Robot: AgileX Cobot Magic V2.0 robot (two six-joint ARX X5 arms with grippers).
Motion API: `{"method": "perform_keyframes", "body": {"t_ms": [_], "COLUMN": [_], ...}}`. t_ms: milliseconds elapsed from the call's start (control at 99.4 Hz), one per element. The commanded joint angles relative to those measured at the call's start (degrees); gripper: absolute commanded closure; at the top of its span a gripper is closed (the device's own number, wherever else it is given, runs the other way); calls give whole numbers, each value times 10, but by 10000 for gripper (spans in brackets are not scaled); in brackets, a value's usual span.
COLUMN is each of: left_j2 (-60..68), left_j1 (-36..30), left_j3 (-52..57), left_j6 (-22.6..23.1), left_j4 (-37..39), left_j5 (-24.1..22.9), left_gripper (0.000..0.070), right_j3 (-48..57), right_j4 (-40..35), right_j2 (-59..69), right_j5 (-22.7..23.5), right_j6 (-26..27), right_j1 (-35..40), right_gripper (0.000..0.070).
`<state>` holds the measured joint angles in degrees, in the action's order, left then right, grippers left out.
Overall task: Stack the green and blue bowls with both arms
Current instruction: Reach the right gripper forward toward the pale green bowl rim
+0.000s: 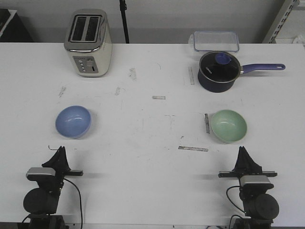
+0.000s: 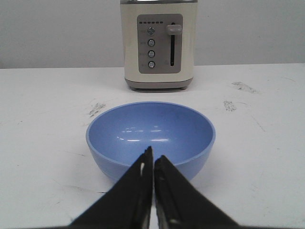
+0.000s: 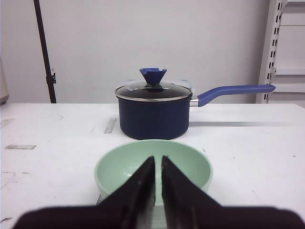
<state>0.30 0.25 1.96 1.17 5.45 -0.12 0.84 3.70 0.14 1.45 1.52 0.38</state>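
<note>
From the front view, the blue bowl sat upright on the left half of the white desk, and the green bowl sat upright on the right half, the two well apart. The left gripper rested near the desk's front edge, just short of the blue bowl, and the right gripper rested likewise short of the green bowl; neither touched a bowl. That view showed the arms only as dark wedges, so the jaws' state could not be read there.

The wrist views settled it. In the left wrist view the left gripper had its jaws together, only a thin slit between them, holding nothing, tips pointing at the blue bowl. In the right wrist view the right gripper was likewise closed and empty before the green bowl.

A cream toaster stood beyond the blue bowl, and a navy saucepan with a glass lid and purple handle stood beyond the green one, a clear plastic container behind it. Strips of tape and scuff marks lay between the bowls.
</note>
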Motion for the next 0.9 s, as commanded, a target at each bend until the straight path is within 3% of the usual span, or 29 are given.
{"method": "perform_keyframes", "body": {"t_ms": [0, 503, 886], "left_j2": [-1, -1, -1], "left_j1": [1, 1, 1], "left_j3": [-12, -12, -12], "left_j6": [7, 7, 8], "left_j4": [6, 6, 6], "left_j5": [-1, -1, -1], "left_gripper": [698, 698, 698], "right_j3": [-1, 7, 146], "right_j4": [7, 30, -27], "right_j2": [-1, 0, 96], "right_j5": [0, -3, -32], "right_j6": [6, 6, 2], "right_j1": [0, 0, 0], "right_gripper": [686, 687, 687]}}
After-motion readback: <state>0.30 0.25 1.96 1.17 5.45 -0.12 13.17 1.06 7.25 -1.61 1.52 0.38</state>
